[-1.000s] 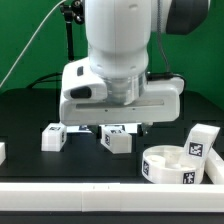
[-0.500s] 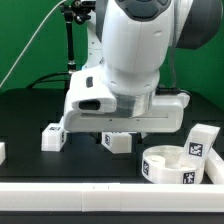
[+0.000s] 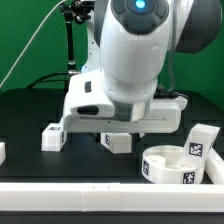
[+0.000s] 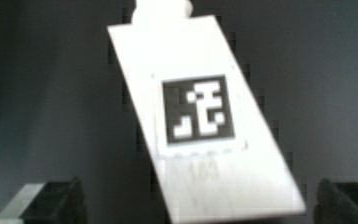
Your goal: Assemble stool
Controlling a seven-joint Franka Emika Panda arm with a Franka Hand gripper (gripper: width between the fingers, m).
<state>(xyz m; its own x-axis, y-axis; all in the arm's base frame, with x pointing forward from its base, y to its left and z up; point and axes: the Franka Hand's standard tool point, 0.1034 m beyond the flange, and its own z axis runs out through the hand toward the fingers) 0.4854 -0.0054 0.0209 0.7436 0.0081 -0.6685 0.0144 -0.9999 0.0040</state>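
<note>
**A:** What lies nearest?

**B:** A white ledge [image 3: 100, 196] runs along the front; just behind it, on the exterior view's right, the round seat [image 3: 165, 167] lies flat on the black table [image 3: 30, 112], rim up, with tags on its wall.

**A:** And the legs?

**B:** Three. The right leg [image 3: 203, 140] stands slanted in the seat, inside its rim. The middle leg [image 3: 117, 143] lies near the centre, right below the arm's hand. The left leg [image 3: 52, 137] lies toward the exterior view's left, well apart from the seat.

**A:** Is the gripper holding one?

**B:** No; in the wrist view the gripper [image 4: 197, 203] stands wide apart. Its dark fingers [image 4: 51, 200] sit on either side of the middle leg [image 4: 190, 95], with a gap on each side. The leg lies slanted between them, its tag [image 4: 197, 108] facing the camera, slightly blurred.

**A:** Farther back?

**B:** The white arm [image 3: 130, 60] fills the middle of the exterior view and hides the fingers from that side. Behind it a black stand [image 3: 70, 45] rises toward the exterior view's left, and a green backdrop [image 3: 25, 40] closes the scene.
</note>
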